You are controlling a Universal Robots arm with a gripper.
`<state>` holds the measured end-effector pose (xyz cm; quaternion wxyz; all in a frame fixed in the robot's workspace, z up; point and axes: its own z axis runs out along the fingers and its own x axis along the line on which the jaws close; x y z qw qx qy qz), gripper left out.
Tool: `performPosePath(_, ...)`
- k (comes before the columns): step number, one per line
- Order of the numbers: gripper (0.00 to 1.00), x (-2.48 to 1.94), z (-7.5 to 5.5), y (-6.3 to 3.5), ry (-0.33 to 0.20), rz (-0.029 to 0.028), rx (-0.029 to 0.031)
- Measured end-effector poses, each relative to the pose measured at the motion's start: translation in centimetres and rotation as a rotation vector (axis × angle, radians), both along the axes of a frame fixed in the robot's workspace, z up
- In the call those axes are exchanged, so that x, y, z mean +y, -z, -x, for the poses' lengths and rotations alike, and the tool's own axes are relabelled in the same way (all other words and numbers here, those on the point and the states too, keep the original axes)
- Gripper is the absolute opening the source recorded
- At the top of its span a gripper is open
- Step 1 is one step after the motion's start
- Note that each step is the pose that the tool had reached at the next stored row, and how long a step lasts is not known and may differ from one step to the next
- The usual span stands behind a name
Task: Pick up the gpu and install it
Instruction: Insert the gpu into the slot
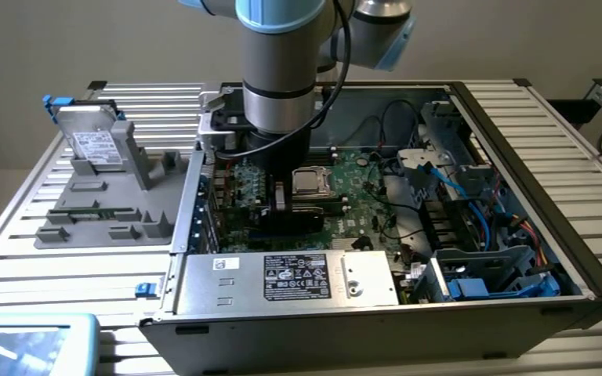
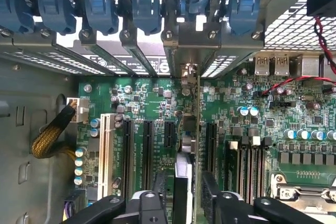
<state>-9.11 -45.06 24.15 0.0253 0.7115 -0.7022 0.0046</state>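
Green motherboard [image 2: 147, 103] fills the open case [image 1: 552, 258], and the gpu [image 2: 190, 129] stands on edge over it, its bracket up by the rear slot covers [image 2: 131, 56], beside the black expansion slots [image 2: 148, 150]. The end effector [image 2: 184, 203] is open around the gpu's near edge. In the exterior view the arm [image 1: 278, 70] reaches down into the case, with a gray tray [image 1: 113, 204] on the counter [image 1: 29, 258] at that view's left.

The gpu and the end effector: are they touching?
Not touching. In the wrist view the end effector is open, with a finger on either side of the gpu, which stands edge-on over the motherboard.
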Motion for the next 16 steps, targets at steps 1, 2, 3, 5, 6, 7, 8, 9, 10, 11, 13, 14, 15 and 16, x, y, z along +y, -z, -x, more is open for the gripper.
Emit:
performPosePath(1, 0.42, 0.01, 0.0, -0.01, 0.000, -0.0002, -0.0018)
performPosePath(2, 0.42, 0.02, 0.0, -0.06, 0.000, -0.0001, -0.0042)
performPosePath(3, 0.48, 0.03, 0.0, -0.25, 0.000, 0.0001, -0.0054)
performPosePath(5, 0.48, 0.04, 0.0, -1.11, 0.000, 0.0022, -0.0053)
performPosePath(6, 0.48, 0.04, 0.0, -1.55, 0.000, 0.0026, -0.0054)
performPosePath(7, 0.48, 0.05, 0.0, -2.01, 0.001, 0.0031, -0.0054)
performPosePath(8, 0.48, 0.05, 0.0, -2.46, 0.001, 0.0033, -0.0055)
performPosePath(9, 0.48, 0.05, 0.0, -2.91, 0.000, 0.0035, -0.0054)
performPosePath(10, 0.48, 0.05, 0.0, -3.36, 0.001, 0.0038, -0.0054)
performPosePath(11, 0.48, 0.05, 0.0, -3.83, 0.001, 0.0039, -0.0054)
performPosePath(13, 0.48, 0.05, 0.0, -4.73, 0.001, 0.0042, -0.0054)
performPosePath(14, 0.48, 0.05, 0.0, -5.19, 0.001, 0.0043, -0.0055)
performPosePath(15, 0.48, 0.05, 0.0, -5.62, 0.001, 0.0043, -0.0055)
performPosePath(16, 0.48, 0.06, 0.0, -5.99, 0.002, 0.0043, -0.0054)
